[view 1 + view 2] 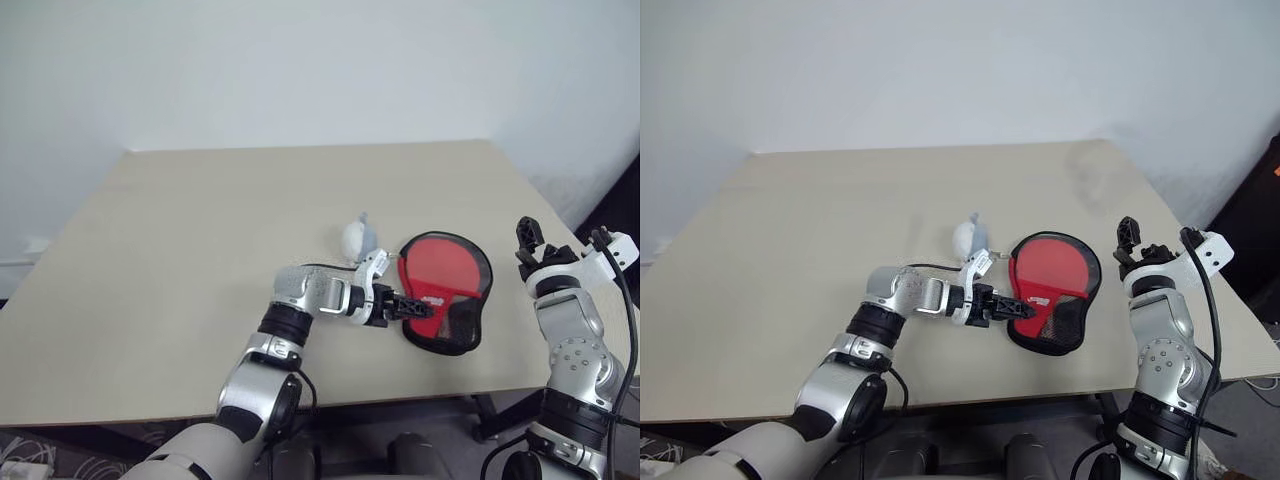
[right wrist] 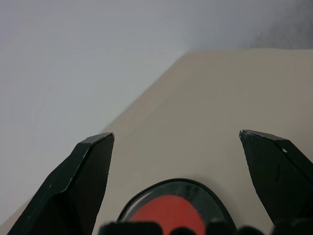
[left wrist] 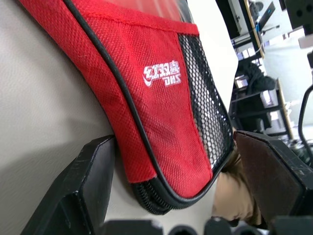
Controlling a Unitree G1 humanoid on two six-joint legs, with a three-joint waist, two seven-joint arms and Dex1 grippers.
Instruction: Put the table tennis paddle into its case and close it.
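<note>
The case (image 1: 445, 290) lay flat on the beige desk (image 1: 200, 240), toward the right and near edge. Its round red part with the clear window faced the far side, and its black mesh part (image 3: 205, 103) and narrow end faced the near side. A small white logo (image 3: 162, 74) sat on the red fabric panel beside the mesh.

The left gripper (image 1: 412, 305) reached in from the left, pointing right, at the narrow near-left end of the case. In the left wrist view its two black fingers (image 3: 73, 196) stood wide apart on either side of that narrow end, one finger just beside the red panel's piped edge, the other beyond the mesh corner. Whether either finger touched the fabric could not be told. Some creased tan cloth showed beyond the mesh corner, past the desk edge. The table tennis paddle (image 3: 230, 200) seemed to sit inside the case with its handle end at the opening. The black zip edge (image 3: 151, 198) at that end looked unclosed.

The right gripper (image 1: 535, 245) was held above the desk to the right of the case, apart from it, its fingers (image 2: 73, 186) spread open and holding nothing.

A small grey-blue soft lump (image 1: 358, 237) rested on the desk just left of the case's far end.
</note>
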